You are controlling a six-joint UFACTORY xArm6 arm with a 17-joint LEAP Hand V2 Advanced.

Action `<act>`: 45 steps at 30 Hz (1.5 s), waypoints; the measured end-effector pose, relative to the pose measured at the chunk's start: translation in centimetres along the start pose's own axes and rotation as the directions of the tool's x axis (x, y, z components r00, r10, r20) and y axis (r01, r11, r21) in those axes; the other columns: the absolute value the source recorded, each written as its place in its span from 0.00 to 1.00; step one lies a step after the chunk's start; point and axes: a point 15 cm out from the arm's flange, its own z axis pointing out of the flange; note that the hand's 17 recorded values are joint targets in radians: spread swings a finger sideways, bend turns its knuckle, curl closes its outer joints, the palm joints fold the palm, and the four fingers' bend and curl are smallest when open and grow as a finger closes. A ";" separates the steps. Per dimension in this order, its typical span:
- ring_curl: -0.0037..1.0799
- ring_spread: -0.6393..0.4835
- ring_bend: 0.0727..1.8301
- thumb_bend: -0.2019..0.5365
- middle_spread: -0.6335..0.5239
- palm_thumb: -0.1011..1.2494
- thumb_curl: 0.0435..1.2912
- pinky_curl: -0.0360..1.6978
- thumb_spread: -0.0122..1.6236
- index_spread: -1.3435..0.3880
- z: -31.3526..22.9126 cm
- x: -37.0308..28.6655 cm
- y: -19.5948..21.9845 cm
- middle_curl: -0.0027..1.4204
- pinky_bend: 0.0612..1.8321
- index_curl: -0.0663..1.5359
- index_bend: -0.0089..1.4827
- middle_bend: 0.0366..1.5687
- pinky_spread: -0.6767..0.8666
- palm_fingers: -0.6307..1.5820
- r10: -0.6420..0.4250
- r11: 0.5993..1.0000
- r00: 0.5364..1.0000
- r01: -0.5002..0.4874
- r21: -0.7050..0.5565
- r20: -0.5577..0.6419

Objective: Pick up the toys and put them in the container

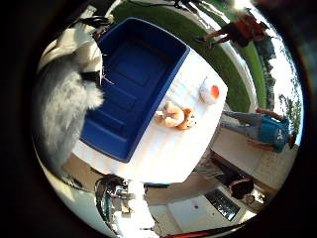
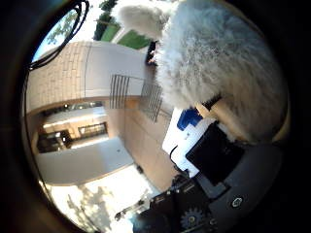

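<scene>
A fluffy white plush toy (image 2: 218,58) fills much of the thumb side view, pressed close against my palm. My hand's black and white fingers (image 2: 214,150) curl against it. Far below, an empty blue container (image 1: 133,74) rests on a white table (image 1: 163,153). A tan and orange plush animal (image 1: 174,117) lies on the table right beside the container's long wall. Farther along the table sits a round white toy with an orange patch (image 1: 209,91). The fluffy toy's edge (image 1: 64,104) hangs beside the container's end in this view.
Green lawn (image 1: 198,49) runs along one side of the table and pale paving (image 1: 257,158) along another. A building wall (image 2: 73,77) and a metal railing (image 2: 136,94) stand farther off.
</scene>
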 end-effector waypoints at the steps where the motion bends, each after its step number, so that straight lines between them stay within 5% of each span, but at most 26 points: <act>1: 0.72 0.56 0.74 0.23 0.42 0.70 0.43 0.49 0.75 0.36 0.5 0.2 0.0 0.62 0.82 0.60 0.40 0.60 0.58 0.39 -0.003 1.000 1.000 0.003 -0.011 0.001; 2: 0.68 0.61 0.68 0.24 0.45 0.69 0.42 0.48 0.76 0.42 0.9 0.3 0.0 0.56 0.79 0.60 0.38 0.49 0.60 0.28 -0.010 1.000 1.000 0.010 -0.021 0.003; 7: 0.49 0.73 0.43 0.23 0.53 0.67 0.40 0.39 0.75 0.47 2.5 0.7 0.9 0.42 0.64 0.51 0.29 0.27 0.66 0.13 -0.086 0.992 0.996 0.088 -0.092 0.022; 13: 0.34 0.81 0.27 0.24 0.58 0.67 0.38 0.31 0.73 0.48 1.9 1.7 2.8 0.31 0.51 0.38 0.10 0.08 0.71 0.20 -0.160 0.976 0.985 0.167 -0.137 0.056; 22: 0.30 0.84 0.21 0.24 0.59 0.68 0.37 0.26 0.70 0.50 -4.5 5.9 5.7 0.25 0.45 0.29 0.09 0.08 0.74 0.24 -0.113 0.993 0.993 0.114 -0.033 0.039; 33: 0.30 0.82 0.20 0.23 0.60 0.64 0.35 0.22 0.69 0.56 -8.0 18.8 10.3 0.23 0.39 0.24 0.10 0.09 0.74 0.27 0.055 0.998 0.994 -0.055 0.003 -0.094; 45: 0.29 0.82 0.19 0.24 0.60 0.64 0.34 0.19 0.70 0.60 4.7 27.6 7.0 0.23 0.35 0.21 0.11 0.09 0.74 0.28 0.140 0.981 0.988 -0.148 -0.126 -0.066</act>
